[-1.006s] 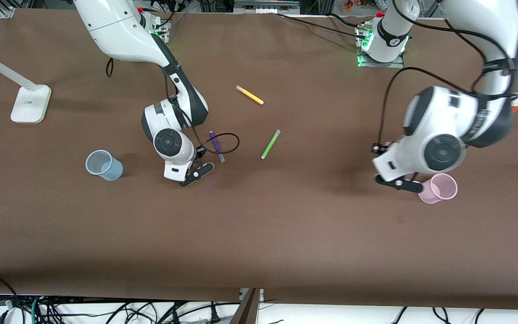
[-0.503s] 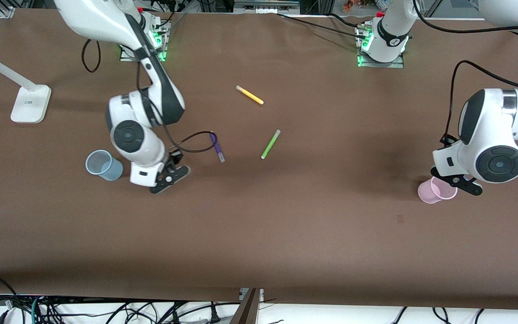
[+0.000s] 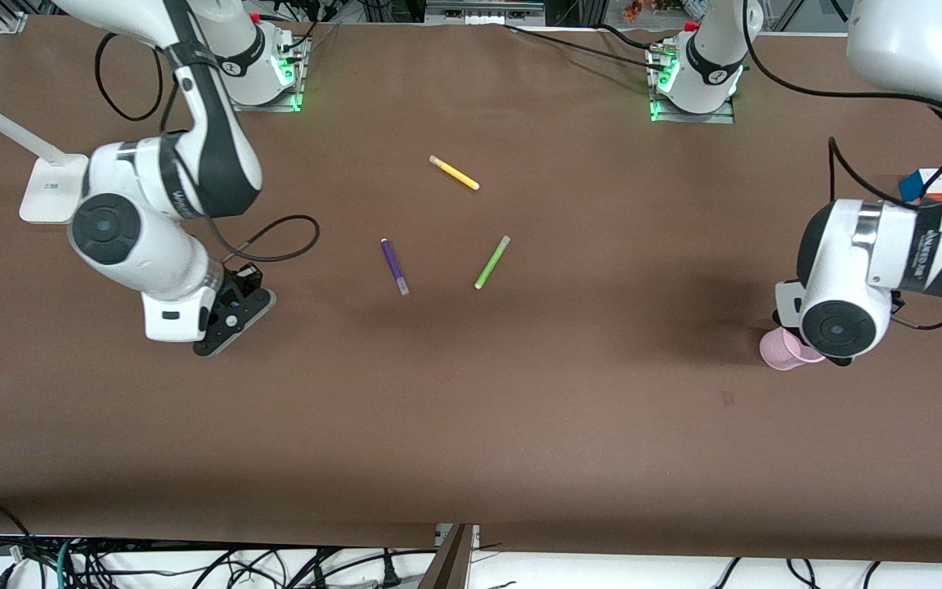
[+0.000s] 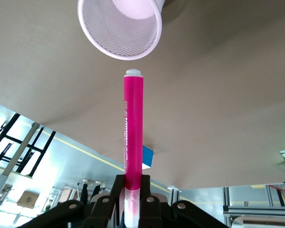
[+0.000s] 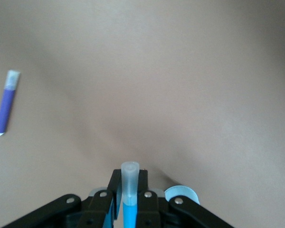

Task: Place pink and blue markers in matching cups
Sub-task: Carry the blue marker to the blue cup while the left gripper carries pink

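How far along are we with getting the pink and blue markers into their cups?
Neither marker is in a cup yet. Both are picked up: the left gripper is shut on the pink marker, over the pink cup; the right gripper is shut on the blue marker, with the blue cup's rim showing just beside it. Left to do: line up and drop each marker. The purple marker stays out.

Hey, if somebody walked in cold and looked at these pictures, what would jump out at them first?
Probably the magenta-pink felt-tip marker clamped in the left tool, pointing at the pale pink translucent plastic cup at the left arm's end of the table. Next, the right tool gripping the bright blue marker with a clear cap, the pale blue cup's rim just beside it. Purple, green and yellow markers lie mid-table.
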